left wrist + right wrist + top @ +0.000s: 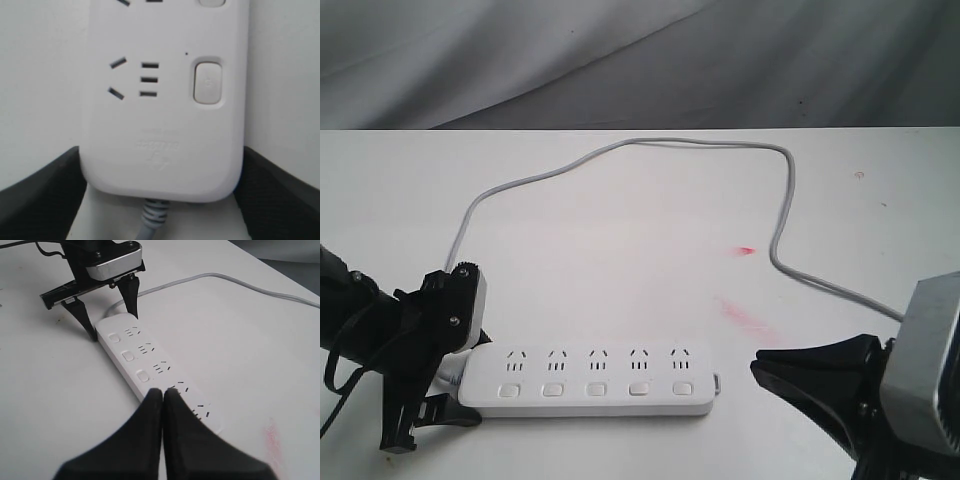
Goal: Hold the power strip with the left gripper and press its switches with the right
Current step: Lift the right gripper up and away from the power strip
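Note:
The white power strip (590,385) lies flat near the table's front edge, its grey cord (620,148) looping far back. Five switches (597,389) run along its near side. My left gripper (460,372) straddles the cord end, and its black fingers (40,200) press against both long sides of the strip (165,125); one switch (207,82) shows close up. My right gripper (762,366) is shut and empty, just off the strip's right end. In the right wrist view its closed tips (162,391) overlap the strip (150,357) beyond the third switch (143,375).
Red smears (745,315) and a small red spot (747,249) mark the white table (620,250) right of the strip. The cord's right-hand run (840,292) passes behind my right arm. A grey backdrop (620,60) rises beyond the table's far edge.

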Controlling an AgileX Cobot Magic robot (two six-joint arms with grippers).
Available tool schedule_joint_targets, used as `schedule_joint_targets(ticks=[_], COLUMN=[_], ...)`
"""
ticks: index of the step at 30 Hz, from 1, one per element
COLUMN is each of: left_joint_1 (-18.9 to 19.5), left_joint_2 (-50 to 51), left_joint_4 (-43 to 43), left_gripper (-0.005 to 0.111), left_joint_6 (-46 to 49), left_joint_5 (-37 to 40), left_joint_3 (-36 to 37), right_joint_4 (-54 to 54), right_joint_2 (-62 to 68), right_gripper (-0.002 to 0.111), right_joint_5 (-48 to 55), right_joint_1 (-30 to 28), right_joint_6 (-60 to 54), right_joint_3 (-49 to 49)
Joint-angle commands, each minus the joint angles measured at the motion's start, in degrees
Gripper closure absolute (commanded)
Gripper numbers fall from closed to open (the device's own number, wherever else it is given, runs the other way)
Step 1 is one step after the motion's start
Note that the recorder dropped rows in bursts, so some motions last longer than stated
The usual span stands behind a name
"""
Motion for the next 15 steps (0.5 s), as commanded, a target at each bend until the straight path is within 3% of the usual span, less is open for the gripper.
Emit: schedule_joint_targets(ticks=[1, 15], left_joint_1=[0.12, 0.12], left_joint_2=[0.30, 0.30], left_joint_4=[0.56, 0.56], left_gripper=[0.052, 0.052], left_joint_6=[0.19, 0.19], left_joint_5=[-1.92, -1.92], left_joint_3=[-0.10, -0.10], right_joint_4=[-0.04, -0.04], right_joint_2=[-0.39, -0.39], right_gripper=[0.108, 0.108], right_joint_5=[-0.26, -2.73], right_joint_1=[-0.09, -0.09], right_joint_6=[0.26, 0.26], right_joint_3=[0.23, 0.23])
